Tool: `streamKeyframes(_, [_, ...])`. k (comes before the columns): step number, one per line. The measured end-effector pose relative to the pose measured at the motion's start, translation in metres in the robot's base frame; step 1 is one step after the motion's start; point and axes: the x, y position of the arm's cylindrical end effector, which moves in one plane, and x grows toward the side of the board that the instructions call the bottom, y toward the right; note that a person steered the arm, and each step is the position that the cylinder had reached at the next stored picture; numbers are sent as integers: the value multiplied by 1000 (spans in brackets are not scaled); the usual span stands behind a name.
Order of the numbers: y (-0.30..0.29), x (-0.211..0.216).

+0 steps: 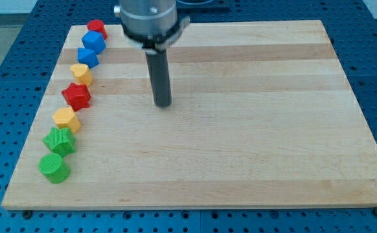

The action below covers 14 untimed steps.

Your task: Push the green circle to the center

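Wooden worktop (253, 142) on a blue perforated base (7, 65), seen from one camera. The arm carries no fingers, so there is no open or closed state to report; it ends in a dark rod hanging from a grey housing (148, 19) at the far edge. My tip (163, 105) rests on bare wood left of the worktop's middle, well apart from every block.

Eight blocks form a slanting column along the left side. From far to near:
- red block (96, 28), rounded, shape unclear
- blue block (93, 42), angular
- blue block (88, 57), angular, touching or just beside the one above
- yellow block (81, 73), shape unclear
- red star (77, 96)
- yellow block (66, 119), angular
- green block (59, 140), angular, ribbed top
- green circle (54, 167), a short cylinder

The green circle is the nearest block, at the near left corner, just beside the angular green block; whether the two touch cannot be told. It lies well to the left of and nearer than my tip, and far from the worktop's middle. The red star is the block closest to my tip, to its left
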Motion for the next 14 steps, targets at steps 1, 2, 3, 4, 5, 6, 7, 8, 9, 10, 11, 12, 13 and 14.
streamKeyframes(1, [0,71])
streamKeyframes(2, [0,152])
streamKeyframes(3, [0,163])
streamKeyframes(4, [-10,163])
streamKeyframes(5, [-27,163])
streamKeyframes(6, [-27,163])
streamKeyframes(7, [-31,163])
streamKeyframes(8, [-62,163])
streamKeyframes(9, [-128,163])
streamKeyframes(10, [-160,162])
streamKeyframes(11, [-211,162])
streamKeyframes(12, [-237,161])
streamKeyframes(13, [-231,150])
streamKeyframes(14, [-219,142])
